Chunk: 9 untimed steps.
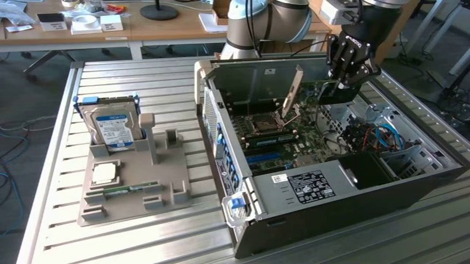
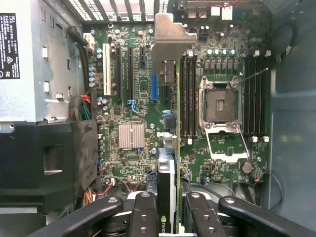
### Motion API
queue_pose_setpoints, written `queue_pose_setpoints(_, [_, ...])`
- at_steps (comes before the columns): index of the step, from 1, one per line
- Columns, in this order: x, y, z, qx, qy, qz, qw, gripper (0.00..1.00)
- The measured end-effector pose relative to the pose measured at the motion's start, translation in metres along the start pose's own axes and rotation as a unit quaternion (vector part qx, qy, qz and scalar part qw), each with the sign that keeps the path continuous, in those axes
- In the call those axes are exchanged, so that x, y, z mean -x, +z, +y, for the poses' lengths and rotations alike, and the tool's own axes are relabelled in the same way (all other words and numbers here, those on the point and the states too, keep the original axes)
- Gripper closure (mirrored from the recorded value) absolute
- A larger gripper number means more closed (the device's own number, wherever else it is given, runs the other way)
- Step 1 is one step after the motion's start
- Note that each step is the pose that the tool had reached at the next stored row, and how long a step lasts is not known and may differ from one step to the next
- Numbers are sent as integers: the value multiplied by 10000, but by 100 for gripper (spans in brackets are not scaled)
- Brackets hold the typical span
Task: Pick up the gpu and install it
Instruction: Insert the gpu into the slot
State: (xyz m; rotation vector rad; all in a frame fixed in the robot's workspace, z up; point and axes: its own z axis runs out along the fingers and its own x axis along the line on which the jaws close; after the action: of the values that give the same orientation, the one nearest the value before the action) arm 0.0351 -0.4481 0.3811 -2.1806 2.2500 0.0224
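Note:
The gpu is seen edge-on between my fingers, with a dark body and a silver end bracket at its far end. My gripper is shut on it. In the exterior view the gripper holds the gpu upright inside the open computer case, above the green motherboard. The bracket slants down toward the board near the CPU socket. The card hangs over the strip between a blue expansion slot and the memory slots. I cannot tell whether it touches a slot.
The case lies on its side on a slatted metal table. A silver power supply and cables crowd the case's inside. At the exterior view's left, a grey fixture holds a silver hard drive, a CPU chip and a green memory stick.

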Motion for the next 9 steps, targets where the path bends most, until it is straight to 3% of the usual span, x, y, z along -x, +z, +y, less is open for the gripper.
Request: queue_pose_setpoints(9, [-1,62,14,0,0,-1,10000,73])
